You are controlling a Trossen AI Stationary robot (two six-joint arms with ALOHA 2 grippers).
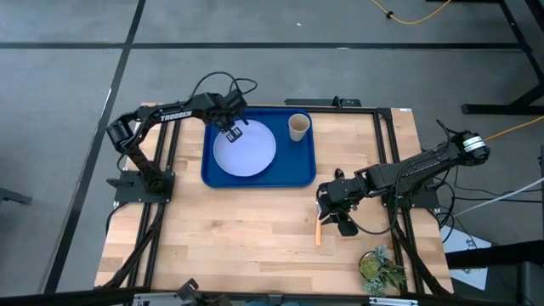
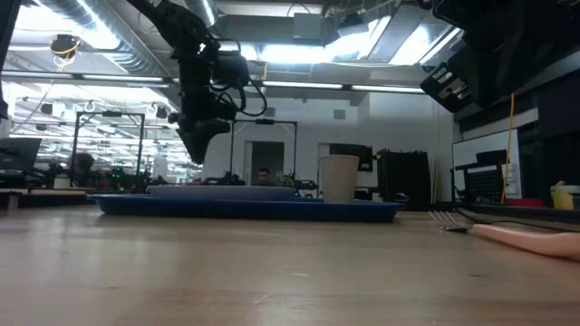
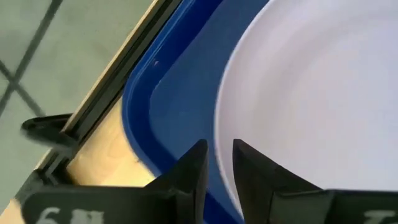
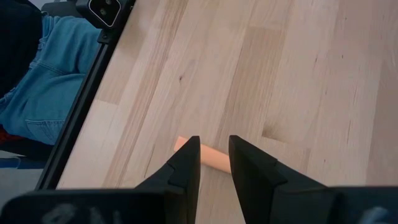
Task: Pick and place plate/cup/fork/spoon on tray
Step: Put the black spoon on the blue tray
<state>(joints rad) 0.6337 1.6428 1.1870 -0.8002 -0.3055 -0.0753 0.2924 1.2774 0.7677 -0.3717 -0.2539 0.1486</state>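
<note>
The deep-blue tray [image 1: 297,170] lies at the table's far middle. The pale plate [image 1: 246,153] lies flat in it, and the tan cup [image 1: 297,127] stands upright in its far right corner. My left gripper [image 1: 234,129] hovers above the plate's far left rim [image 3: 249,93], fingers a narrow gap apart, holding nothing. It is clear of the plate in the low view [image 2: 195,136]. The fork [image 1: 319,231] lies flat on the wood at the near right. My right gripper [image 4: 214,155] hovers above the fork's orange handle end [image 4: 214,158], fingers a narrow gap apart, empty. The spoon shows only in part, its dark bowl beyond my right gripper.
A small potted plant [image 1: 380,268] stands at the table's near right corner. Bare wood [image 1: 221,229] lies between the tray and the near edge. A person's blue-jeaned leg [image 4: 37,74] shows beyond the table edge in the right wrist view.
</note>
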